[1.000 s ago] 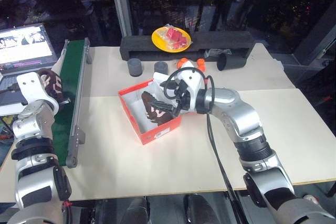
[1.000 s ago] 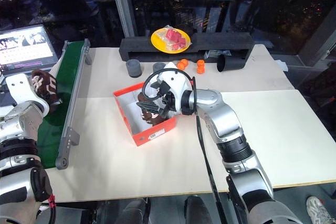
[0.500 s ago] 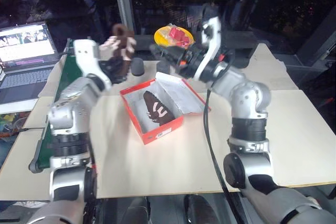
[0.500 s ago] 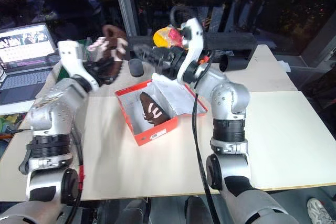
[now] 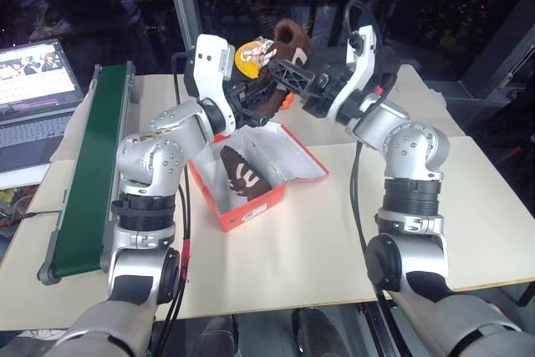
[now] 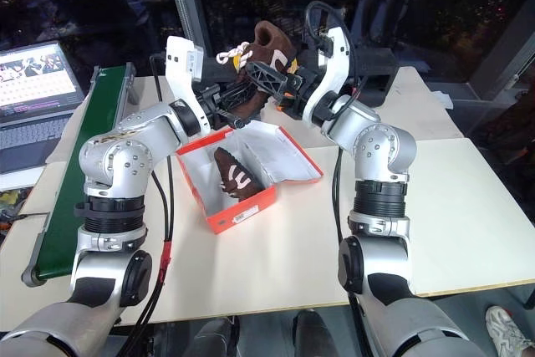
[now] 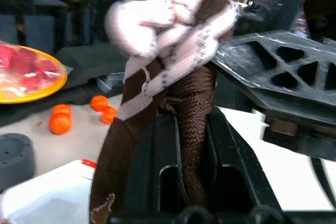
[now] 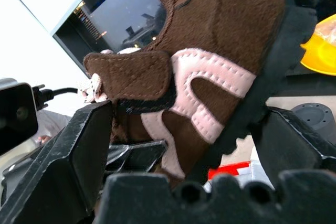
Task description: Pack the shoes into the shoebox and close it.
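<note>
**One shoe boxed, one held in the air between both grippers**

One shoe (image 5: 243, 175) lies nearest, on its side on the white floor of the shoebox (image 5: 251, 207), which stands open on the pale table (image 5: 276, 265) with its lid folded back to the robot's right. A green conveyor (image 5: 84, 181) runs along the table's left edge.

Above and just behind the box, the second shoe (image 5: 280, 60) hangs in mid-air. The left gripper (image 7: 181, 145) is clamped tight on the shoe's dark brown upper, with the pale lace bunched above the fingers. The right gripper (image 8: 184, 129) stands spread wide, one finger on each side of the shoe; the treaded sole lies along one finger, and whether the other touches cannot be told. So the left grip alone carries it, by my reading.

Farther back sit a yellow plate (image 7: 31, 77), small orange balls (image 7: 60, 121) and a laptop (image 5: 38, 73).

Risks from here, as a judgement: this looks like a handover, and if the left lets go before the right closes, the shoe falls, perhaps onto the box rim or the lid. A pinch on soft fabric could also slip. The shoe already inside lies across the middle, so the second may ride up on it and keep the lid from shutting
</note>
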